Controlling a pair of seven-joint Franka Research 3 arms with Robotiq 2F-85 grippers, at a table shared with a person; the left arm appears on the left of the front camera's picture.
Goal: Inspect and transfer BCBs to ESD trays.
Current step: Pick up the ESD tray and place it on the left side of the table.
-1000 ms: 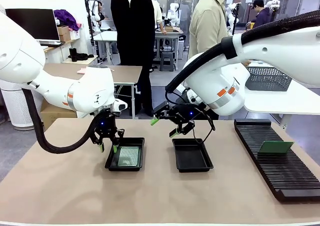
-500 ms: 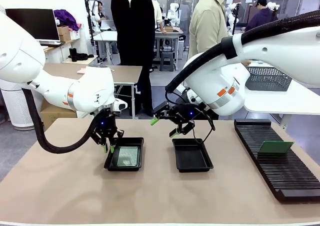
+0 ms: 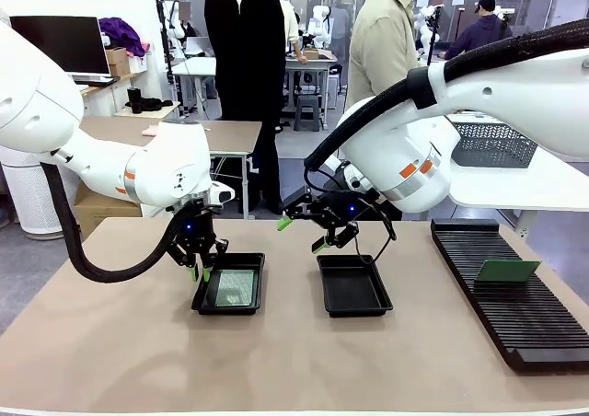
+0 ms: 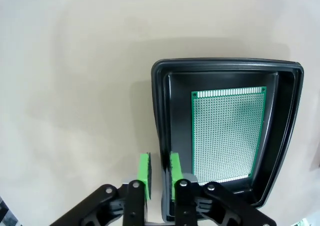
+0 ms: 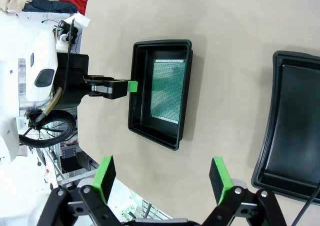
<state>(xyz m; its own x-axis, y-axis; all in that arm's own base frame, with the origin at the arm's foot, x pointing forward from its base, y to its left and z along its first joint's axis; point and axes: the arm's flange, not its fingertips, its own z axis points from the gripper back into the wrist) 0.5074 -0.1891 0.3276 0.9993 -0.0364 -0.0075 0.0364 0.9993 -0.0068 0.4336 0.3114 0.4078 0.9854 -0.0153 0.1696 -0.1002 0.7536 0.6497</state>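
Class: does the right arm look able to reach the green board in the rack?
Probably yes: the right gripper is open and empty, with bare table between it and the board.

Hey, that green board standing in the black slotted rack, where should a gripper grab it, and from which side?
Pinch the board by its upper long edge, coming down from above: it stands tilted on edge in the rack, so that edge is free.
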